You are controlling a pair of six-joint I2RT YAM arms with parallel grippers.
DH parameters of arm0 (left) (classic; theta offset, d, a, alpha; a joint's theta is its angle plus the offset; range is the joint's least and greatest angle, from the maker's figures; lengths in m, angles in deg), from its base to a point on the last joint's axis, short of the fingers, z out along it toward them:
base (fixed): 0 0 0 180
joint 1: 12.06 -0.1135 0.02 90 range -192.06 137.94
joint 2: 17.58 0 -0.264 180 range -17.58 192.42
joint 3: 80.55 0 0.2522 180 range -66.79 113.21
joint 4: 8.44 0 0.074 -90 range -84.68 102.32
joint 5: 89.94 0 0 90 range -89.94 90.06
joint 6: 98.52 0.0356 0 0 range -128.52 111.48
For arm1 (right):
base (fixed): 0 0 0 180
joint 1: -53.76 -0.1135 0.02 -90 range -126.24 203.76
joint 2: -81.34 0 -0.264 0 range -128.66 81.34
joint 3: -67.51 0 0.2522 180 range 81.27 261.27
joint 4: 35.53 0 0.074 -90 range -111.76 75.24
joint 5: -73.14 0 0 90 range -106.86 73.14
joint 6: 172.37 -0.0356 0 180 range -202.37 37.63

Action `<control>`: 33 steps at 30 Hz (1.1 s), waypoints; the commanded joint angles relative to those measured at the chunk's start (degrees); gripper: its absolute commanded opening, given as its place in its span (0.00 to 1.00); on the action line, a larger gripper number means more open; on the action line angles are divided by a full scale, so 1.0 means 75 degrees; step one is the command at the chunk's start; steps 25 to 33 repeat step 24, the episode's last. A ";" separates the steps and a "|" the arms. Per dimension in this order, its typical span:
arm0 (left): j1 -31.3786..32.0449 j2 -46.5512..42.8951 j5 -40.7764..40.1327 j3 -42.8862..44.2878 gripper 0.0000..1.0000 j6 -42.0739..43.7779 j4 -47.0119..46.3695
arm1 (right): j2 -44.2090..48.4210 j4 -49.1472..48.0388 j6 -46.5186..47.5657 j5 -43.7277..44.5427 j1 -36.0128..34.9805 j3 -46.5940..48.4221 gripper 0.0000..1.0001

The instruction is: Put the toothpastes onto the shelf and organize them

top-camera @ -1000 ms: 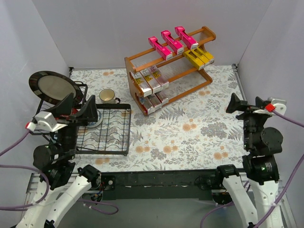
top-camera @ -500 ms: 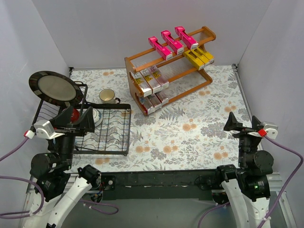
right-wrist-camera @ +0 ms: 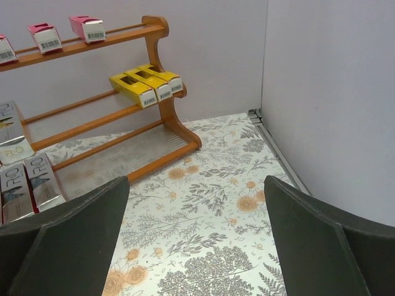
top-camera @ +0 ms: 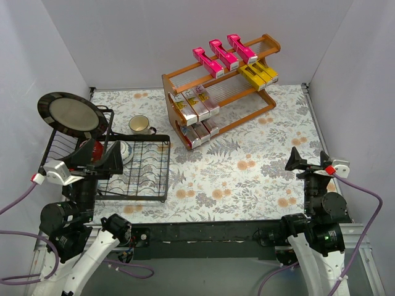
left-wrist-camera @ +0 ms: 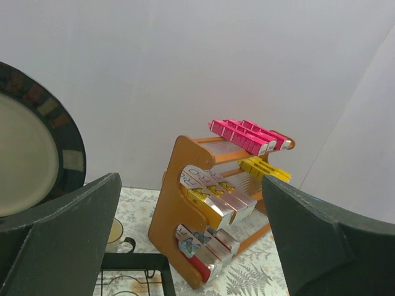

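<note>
While left and right jaws gape, toothpastes [top-camera: 223,54] on all shelf [top-camera: 168,86] tiers, plate [top-camera: 69,114] in dish rack [top-camera: 139,166]

Bare floral table [top-camera: 247,179] before shelf [top-camera: 168,92] at centre and right, dish rack [top-camera: 151,179], plate [top-camera: 68,114], mug [top-camera: 139,125] blocking left

A floral-patterned table [top-camera: 247,179] fills the centre of the frame, carrying a wooden shelf [top-camera: 167,89] at upper centre, a black wire dish rack [top-camera: 148,166] at left and a mug [top-camera: 139,124] just above the rack.
</note>
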 commanded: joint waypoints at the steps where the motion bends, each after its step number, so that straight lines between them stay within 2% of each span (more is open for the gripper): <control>1: -0.0039 -0.0101 0.0102 -0.0281 0.98 0.0247 -0.0300 | 0.0848 -0.0520 0.0146 -0.0158 -0.0081 -0.0033 0.98; 33: -0.0039 -0.0148 0.0207 -0.0411 0.98 0.0388 -0.0418 | 0.0812 -0.0508 0.0088 0.0157 -0.0081 0.0014 0.99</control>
